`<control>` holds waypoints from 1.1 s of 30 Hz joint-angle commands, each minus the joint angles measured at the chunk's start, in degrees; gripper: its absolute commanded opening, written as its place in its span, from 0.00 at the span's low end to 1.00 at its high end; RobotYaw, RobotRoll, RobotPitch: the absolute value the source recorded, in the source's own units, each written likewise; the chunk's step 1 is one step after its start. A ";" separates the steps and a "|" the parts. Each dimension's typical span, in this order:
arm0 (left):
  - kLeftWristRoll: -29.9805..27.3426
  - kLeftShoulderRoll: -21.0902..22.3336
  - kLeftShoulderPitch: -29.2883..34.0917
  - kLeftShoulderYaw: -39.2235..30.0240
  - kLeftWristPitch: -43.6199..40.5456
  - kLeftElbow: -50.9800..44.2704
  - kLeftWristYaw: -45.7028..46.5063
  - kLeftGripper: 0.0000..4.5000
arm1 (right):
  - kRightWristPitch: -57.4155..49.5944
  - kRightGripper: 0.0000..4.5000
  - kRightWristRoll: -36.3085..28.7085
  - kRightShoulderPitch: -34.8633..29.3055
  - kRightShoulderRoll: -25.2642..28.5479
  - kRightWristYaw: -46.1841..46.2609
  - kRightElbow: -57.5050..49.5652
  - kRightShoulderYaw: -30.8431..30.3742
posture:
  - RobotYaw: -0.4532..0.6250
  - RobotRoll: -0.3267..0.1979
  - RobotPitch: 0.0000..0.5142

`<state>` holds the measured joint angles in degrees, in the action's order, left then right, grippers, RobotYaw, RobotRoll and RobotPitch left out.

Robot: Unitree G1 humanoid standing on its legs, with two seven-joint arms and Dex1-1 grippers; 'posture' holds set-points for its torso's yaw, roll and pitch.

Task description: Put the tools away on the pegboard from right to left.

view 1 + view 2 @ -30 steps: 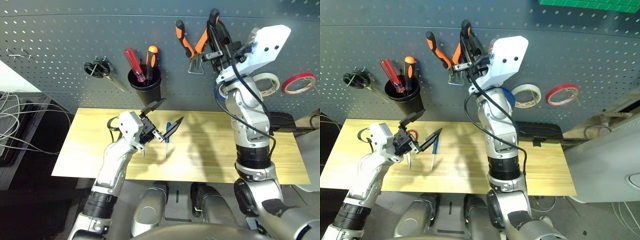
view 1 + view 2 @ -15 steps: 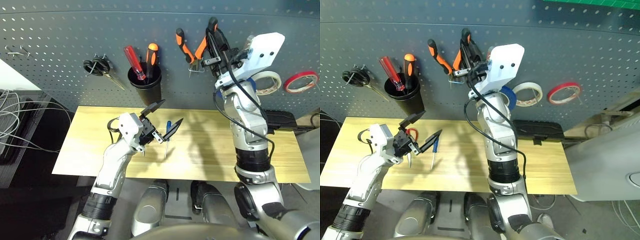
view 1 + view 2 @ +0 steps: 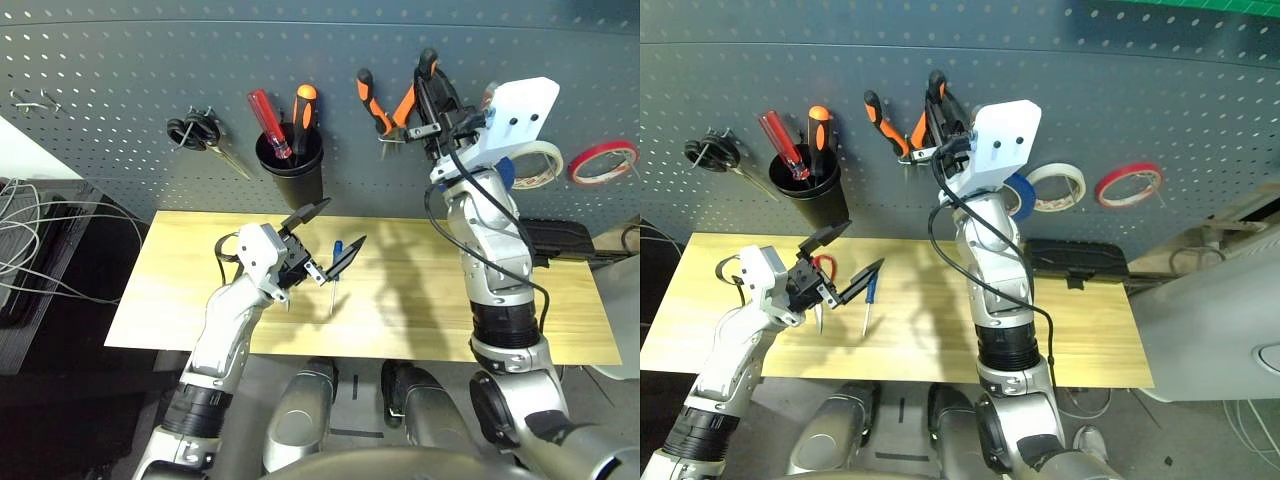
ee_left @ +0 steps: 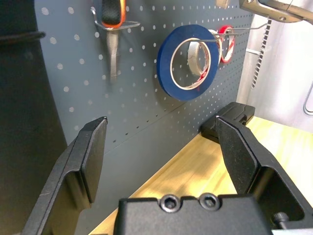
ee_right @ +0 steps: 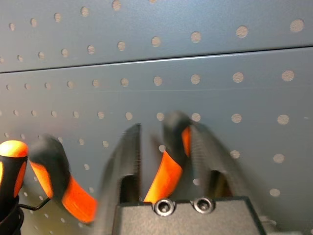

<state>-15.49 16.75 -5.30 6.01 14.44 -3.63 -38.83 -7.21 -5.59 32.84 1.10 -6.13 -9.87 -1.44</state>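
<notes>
Orange-and-black-handled pliers [image 3: 390, 100] hang on the perforated grey pegboard [image 3: 120, 90], handles now lower; right gripper [image 3: 432, 95] has loosened. Left wrist view: left gripper [image 4: 166, 152] spread, empty. Right wrist view: blurred, fingers [image 5: 122, 166] seemingly straddle one handle.

The pegboard [image 3: 120, 90] stands behind the worktop [image 3: 420, 300]. On its hooks, from left to right, hang the scissors [image 3: 205, 140], the cup holder [image 3: 292, 172] with two screwdrivers in it, the pliers [image 3: 385, 100], then the tape rolls [image 4: 188, 61]. The right hand [image 3: 432, 95] is up at the pliers. The left hand [image 3: 328, 238] hovers over the worktop, a small screwdriver [image 3: 335, 268] lying just beyond it.
</notes>
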 commanded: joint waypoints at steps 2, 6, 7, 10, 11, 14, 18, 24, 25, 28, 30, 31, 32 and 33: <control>0.73 -0.13 0.87 0.83 -0.17 -0.12 -0.28 1.00 | -1.56 0.81 0.56 -1.31 0.47 0.70 -0.29 0.39 | 0.53 0.62 0.49; 0.81 -0.28 0.61 0.68 -0.14 0.10 -0.04 1.00 | -2.48 0.99 0.32 -1.95 0.89 0.63 -1.99 0.56 | 0.52 0.62 0.50; 0.87 -0.28 0.68 0.76 -0.09 0.09 -0.11 1.00 | -2.64 0.99 0.32 -2.32 1.14 0.40 -2.87 0.42 | 0.52 0.62 0.50; 0.93 -0.33 0.80 0.77 -0.02 0.05 -0.08 1.00 | -3.13 0.99 -0.10 -4.08 2.61 -1.10 -6.70 -0.17 | 0.52 0.62 0.50; 0.91 -0.32 0.81 0.74 -0.06 0.02 -0.06 1.00 | -3.33 0.99 -0.10 -4.55 3.06 -1.45 -7.57 -0.31 | 0.52 0.62 0.50; 0.92 -0.31 1.00 0.81 -0.10 0.00 -0.11 1.00 | -4.64 0.99 -0.56 -7.96 4.92 -2.61 -10.70 0.14 | 0.51 0.62 0.51; 0.84 -0.27 0.91 0.94 -0.19 0.13 -0.38 1.00 | -6.06 0.99 -0.88 -10.68 6.26 -3.08 -13.19 0.50 | 0.50 0.62 0.52; 0.68 -0.30 0.68 1.14 -0.14 0.43 -0.75 1.00 | -9.54 0.99 -2.12 -18.04 7.98 -4.13 -20.18 0.65 | 0.49 0.62 0.51; 0.66 -0.31 0.65 1.19 -0.14 0.49 -0.83 1.00 | -10.13 0.99 -2.31 -19.13 8.17 -4.27 -21.06 0.57 | 0.48 0.62 0.51; 0.64 -0.37 0.43 1.39 0.01 1.03 -1.31 1.00 | -11.51 0.99 -2.76 -21.83 8.39 -4.66 -22.72 0.28 | 0.47 0.62 0.50; 0.69 -0.32 0.13 1.57 0.16 1.47 -1.70 1.00 | -12.84 0.99 -3.47 -23.27 8.22 -4.87 -23.48 0.06 | 0.47 0.62 0.50; 0.66 -0.30 -0.05 1.59 0.17 1.64 -1.78 1.00 | -13.56 0.99 -3.94 -24.08 8.17 -5.01 -23.76 -0.08 | 0.47 0.62 0.50; 0.63 -0.29 -0.23 1.58 0.15 1.78 -1.84 1.00 | -15.18 0.99 -5.09 -25.16 7.99 -5.34 -23.87 -0.28 | 0.47 0.62 0.50; 0.64 -0.29 -0.37 1.58 0.13 1.91 -1.90 1.00 | -16.31 0.99 -5.96 -26.14 7.83 -5.59 -23.82 -0.37 | 0.47 0.62 0.50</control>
<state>-15.39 16.52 -6.20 7.07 14.49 -2.93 -40.25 -20.98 -9.71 8.53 9.09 -11.10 -33.11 -1.08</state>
